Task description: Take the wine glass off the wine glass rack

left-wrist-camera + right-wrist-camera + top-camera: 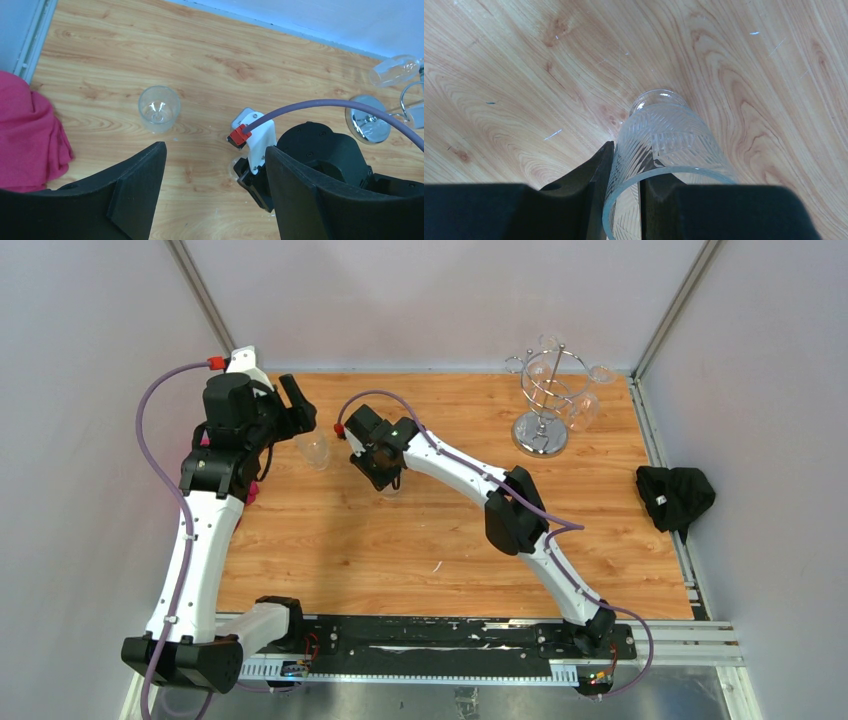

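The chrome wine glass rack (545,400) stands at the far right of the wooden table, with clear glasses hanging on its hooks; its mirrored base also shows in the left wrist view (367,125). My right gripper (385,475) is shut on the rim of a clear etched wine glass (664,135), with one finger (599,167) outside the wall and the other inside. The glass points down at the wood; I cannot tell whether it touches. A second clear glass (159,108) stands upright on the table. My left gripper (214,155) is open and empty above the table, near that glass.
A pink cloth (30,135) lies at the table's left edge under the left arm. A black cloth (675,495) lies at the right edge. Grey walls close in the back and sides. The right arm reaches across the table's middle.
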`<state>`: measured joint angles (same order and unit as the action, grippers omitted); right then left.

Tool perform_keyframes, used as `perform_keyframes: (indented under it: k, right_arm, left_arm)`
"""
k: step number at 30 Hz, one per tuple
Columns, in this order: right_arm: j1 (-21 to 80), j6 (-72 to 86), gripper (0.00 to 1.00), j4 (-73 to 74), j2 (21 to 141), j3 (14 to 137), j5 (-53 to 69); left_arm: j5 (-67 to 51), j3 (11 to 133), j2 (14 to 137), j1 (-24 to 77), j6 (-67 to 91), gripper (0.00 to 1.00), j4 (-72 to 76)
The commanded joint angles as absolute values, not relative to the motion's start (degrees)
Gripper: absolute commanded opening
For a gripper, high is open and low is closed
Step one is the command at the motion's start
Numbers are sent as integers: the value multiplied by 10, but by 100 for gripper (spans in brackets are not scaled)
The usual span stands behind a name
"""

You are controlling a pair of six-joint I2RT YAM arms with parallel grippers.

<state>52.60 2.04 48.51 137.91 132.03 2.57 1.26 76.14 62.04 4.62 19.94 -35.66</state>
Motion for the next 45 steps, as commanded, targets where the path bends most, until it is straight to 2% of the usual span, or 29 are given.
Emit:
perform_keyframes:
  k: [1,11,17,36,42,45]
  right_arm:
    - [521,30,2,482,1387,1317,24]
    - [521,33,34,485,1365,1316,23]
    - [521,34,48,485,1351,1311,21]
    - [521,54,50,489,1231,1297,1]
    - [512,67,50,485,1136,1251,-83]
    - [479,87,49,457,1060,1194,-87]
  left_arm:
    - [10,758,623,43,197,78,-343]
    - [7,758,623,43,198,80,-343]
    - [5,757,624,43,198,81,-345]
    - [7,760,616,43,198,83,-348]
    - [-30,762,616,43,202,85,-338]
    - [-62,755,620,44,207,92,-322]
